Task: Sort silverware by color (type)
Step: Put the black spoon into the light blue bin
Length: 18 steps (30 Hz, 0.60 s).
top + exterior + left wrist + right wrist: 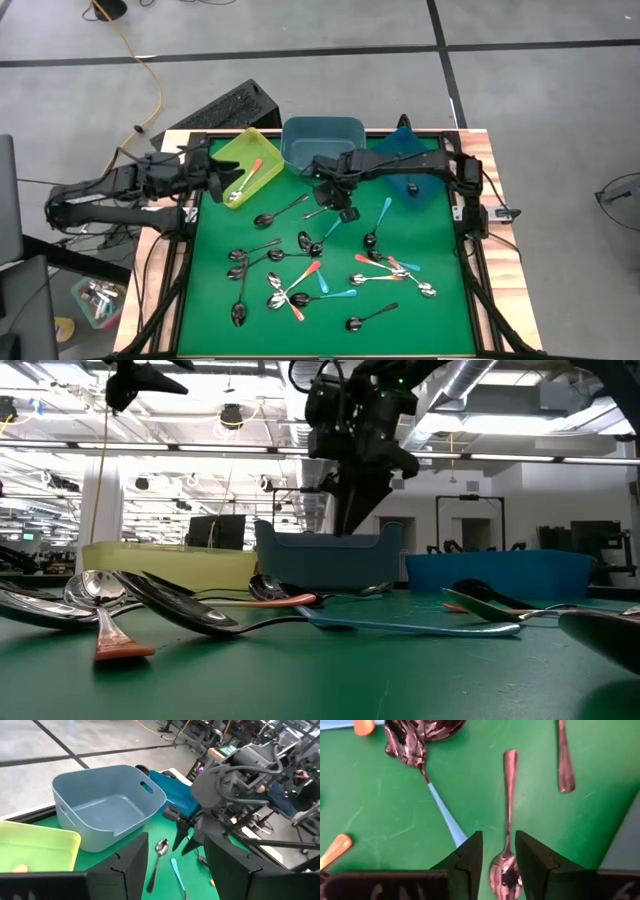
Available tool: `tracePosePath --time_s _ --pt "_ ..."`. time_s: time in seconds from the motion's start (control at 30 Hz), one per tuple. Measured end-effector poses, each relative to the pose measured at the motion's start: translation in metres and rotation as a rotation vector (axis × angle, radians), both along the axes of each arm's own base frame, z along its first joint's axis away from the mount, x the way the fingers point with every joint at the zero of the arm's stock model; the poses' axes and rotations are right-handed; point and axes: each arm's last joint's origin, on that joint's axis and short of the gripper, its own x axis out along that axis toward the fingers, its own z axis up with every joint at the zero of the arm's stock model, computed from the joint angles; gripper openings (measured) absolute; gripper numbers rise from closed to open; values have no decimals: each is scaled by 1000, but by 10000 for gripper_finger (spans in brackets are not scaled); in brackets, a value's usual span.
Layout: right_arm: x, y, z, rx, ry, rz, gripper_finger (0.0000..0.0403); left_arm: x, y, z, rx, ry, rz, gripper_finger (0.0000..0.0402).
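The right gripper [498, 857] stands open astride a plain metal spoon [508, 820], a teal-handled spoon [440, 812] just beside. Left gripper [222, 180], open, hovers by three bins: yellow-green [232, 148], grey-blue [322, 135], blue [425, 185].

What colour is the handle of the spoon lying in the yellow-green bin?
Orange handle, clearest in the high view.

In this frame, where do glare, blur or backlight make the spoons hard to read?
Low view: bright ceiling lights backlight the right hand into a silhouette, and the nearest shiny metal spoon bowls are out of focus. Right wrist view: the metal spoon between the fingers mirrors its surroundings. High view: evenly lit.
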Motion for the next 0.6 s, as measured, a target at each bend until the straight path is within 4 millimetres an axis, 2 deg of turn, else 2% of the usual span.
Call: tracePosePath --time_s 0.27,0.37,0.6 --pt "2 -4 -17 -23 -64 23 186 10 3 -3 5 39 -6 176" --pt "1 -3 -27 -31 -74 39 187 13 3 -5 -17 40 0 176" --pt "-2 -3 -36 -35 -65 45 183 17 5 -6 19 64 19 176"
